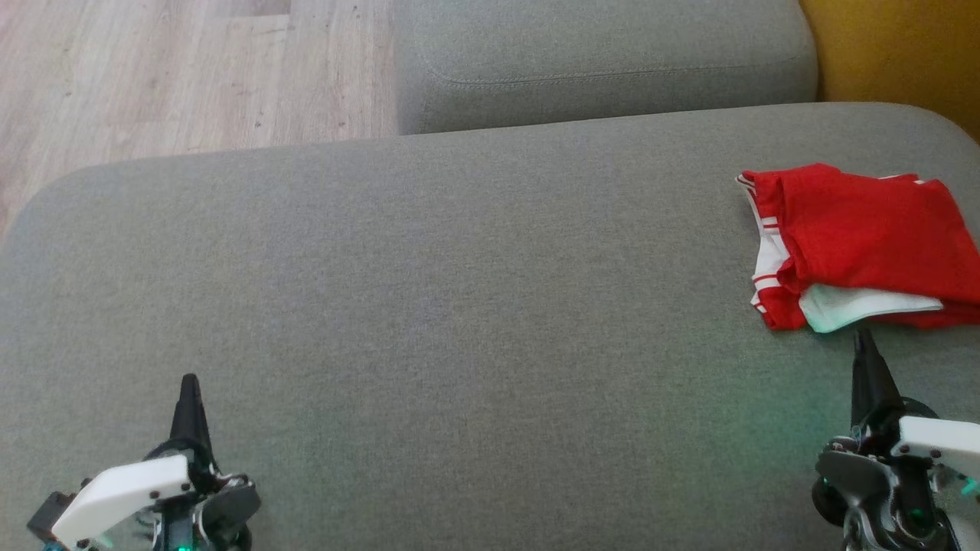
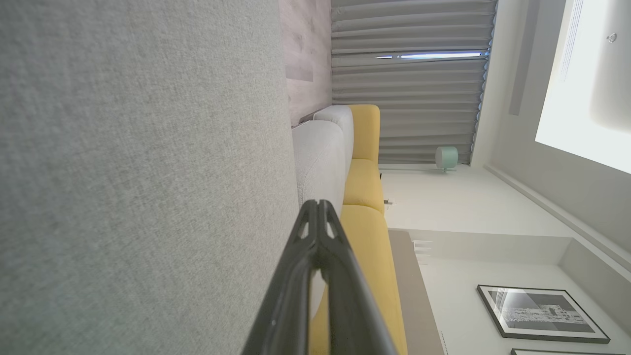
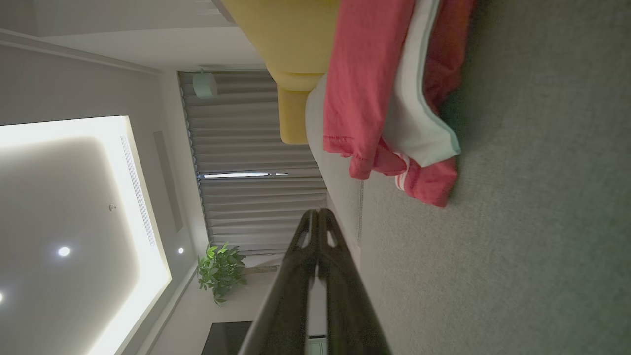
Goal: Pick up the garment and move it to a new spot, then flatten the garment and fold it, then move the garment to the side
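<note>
Two claws clenched empty, left gripper (image 1: 190,386) well clear, right gripper (image 1: 864,340) just short of the garment (image 1: 857,237) folded at the sofa's (image 1: 459,306) right side, likely light and floppy, best pinched at its near hem

nothing readable here tbh. red garment (image 1: 865,229): white stripes along edge, white-and-mint part poking out underneath, no logo, number or tag legible. framed picture (image 2: 542,315) on wall in left wrist view: grey print, too small and tilted to make out any lettering. no text, brand or sign to report.
</note>
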You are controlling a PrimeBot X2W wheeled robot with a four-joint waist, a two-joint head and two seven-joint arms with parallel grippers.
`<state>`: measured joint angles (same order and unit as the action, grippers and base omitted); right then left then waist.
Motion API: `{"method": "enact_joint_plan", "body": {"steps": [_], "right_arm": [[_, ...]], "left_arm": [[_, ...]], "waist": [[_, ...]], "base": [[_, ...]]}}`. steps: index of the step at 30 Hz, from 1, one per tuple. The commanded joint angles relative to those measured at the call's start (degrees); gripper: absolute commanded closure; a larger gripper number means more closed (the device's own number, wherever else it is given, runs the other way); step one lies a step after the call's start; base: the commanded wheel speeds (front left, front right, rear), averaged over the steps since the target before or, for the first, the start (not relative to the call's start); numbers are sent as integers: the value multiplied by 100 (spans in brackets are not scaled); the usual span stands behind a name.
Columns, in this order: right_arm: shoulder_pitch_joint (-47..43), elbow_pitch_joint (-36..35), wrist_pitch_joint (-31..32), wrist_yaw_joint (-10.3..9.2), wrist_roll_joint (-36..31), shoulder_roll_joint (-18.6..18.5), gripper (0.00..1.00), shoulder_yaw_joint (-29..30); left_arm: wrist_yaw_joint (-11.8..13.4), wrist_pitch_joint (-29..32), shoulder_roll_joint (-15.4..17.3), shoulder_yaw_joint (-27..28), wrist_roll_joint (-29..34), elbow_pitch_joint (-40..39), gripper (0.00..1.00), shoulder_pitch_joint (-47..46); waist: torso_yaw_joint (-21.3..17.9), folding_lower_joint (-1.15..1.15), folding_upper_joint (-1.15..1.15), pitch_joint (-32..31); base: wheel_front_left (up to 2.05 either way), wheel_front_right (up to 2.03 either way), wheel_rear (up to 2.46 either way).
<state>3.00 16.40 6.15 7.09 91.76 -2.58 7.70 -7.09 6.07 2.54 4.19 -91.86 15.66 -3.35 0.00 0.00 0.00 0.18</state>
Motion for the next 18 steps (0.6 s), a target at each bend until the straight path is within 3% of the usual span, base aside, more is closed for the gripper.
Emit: {"method": "enact_joint_plan", "body": {"steps": [1, 18], "right_arm": [[319, -237, 34, 40, 40, -30, 100, -118], [319, -237, 34, 40, 41, -30, 100, -118]], "left_arm": [[-40, 41, 33, 232, -31, -160, 100, -284], [-40, 41, 33, 232, -32, -160, 100, -284]], "waist": [[0, 0, 0, 0], [0, 0, 0, 0]], "base": [[0, 0, 0], [0, 0, 0]]}}
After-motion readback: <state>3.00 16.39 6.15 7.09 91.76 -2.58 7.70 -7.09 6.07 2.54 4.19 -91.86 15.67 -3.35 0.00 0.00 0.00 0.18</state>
